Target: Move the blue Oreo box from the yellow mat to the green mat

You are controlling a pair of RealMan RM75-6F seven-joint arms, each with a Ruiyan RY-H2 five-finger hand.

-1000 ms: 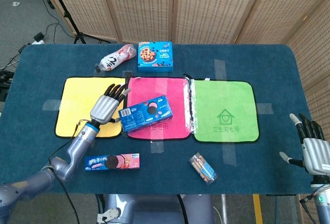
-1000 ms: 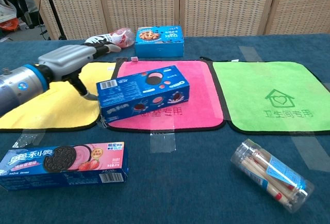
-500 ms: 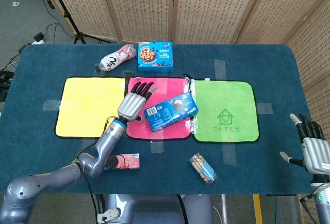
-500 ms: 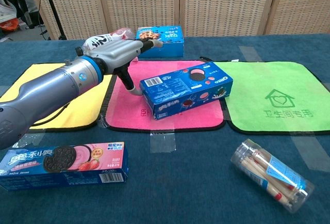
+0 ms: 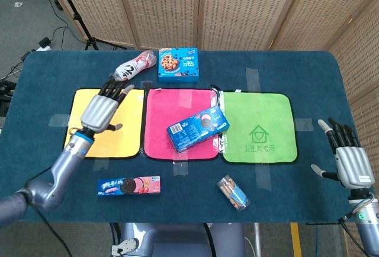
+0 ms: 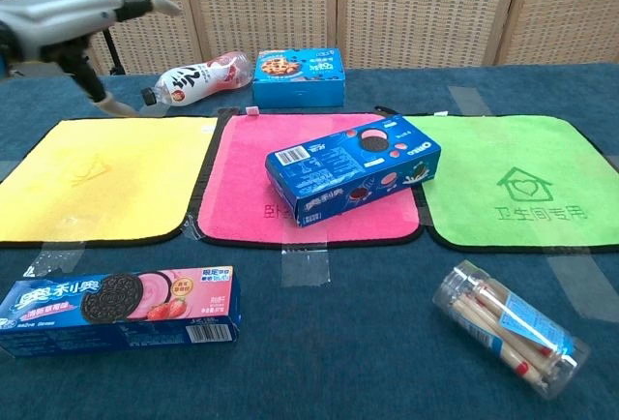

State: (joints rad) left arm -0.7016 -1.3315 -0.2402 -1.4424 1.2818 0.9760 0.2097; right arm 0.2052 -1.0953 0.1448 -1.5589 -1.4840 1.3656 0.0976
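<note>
1. Box position is changing: the blue Oreo box [image 5: 198, 128] is now lying tilted across the right half of the pink mat [image 5: 161, 109], its right end touching the seam just beside the green mat [image 5: 266, 115]. A second ago it was sitting at the pink mat's left edge next to the yellow mat [image 5: 127, 132], so it has been slid toward three o'clock.

2. Left hand [image 5: 102, 110] is pulling away: half a second ago it was pressing against the box's left end, and now it is hovering back over the yellow mat at nine o'clock, fingers spread wide and holding nothing. In the chest view it is showing high at the upper left [image 6: 68, 15], well apart from the box.

3. Right hand [image 5: 349, 161] is waiting at the counter's [image 5: 308, 79] right edge, toward four o'clock, fingers apart and empty, having shifted only slightly.

4. Task progress is looking partial: the box is off the yellow mat but not yet resting on the green one. A further push or a lift toward three o'clock is probably needed, perhaps from the left hand, which is nearer.

5. Other items are staying put: a pink-and-blue Oreo pack [image 5: 128, 185] at seven o'clock, a clear tube of biscuit sticks [image 5: 232, 193] at five o'clock, a blue cookie box [image 5: 177, 63] and a white bottle [image 5: 131, 67] at twelve o'clock.
</note>
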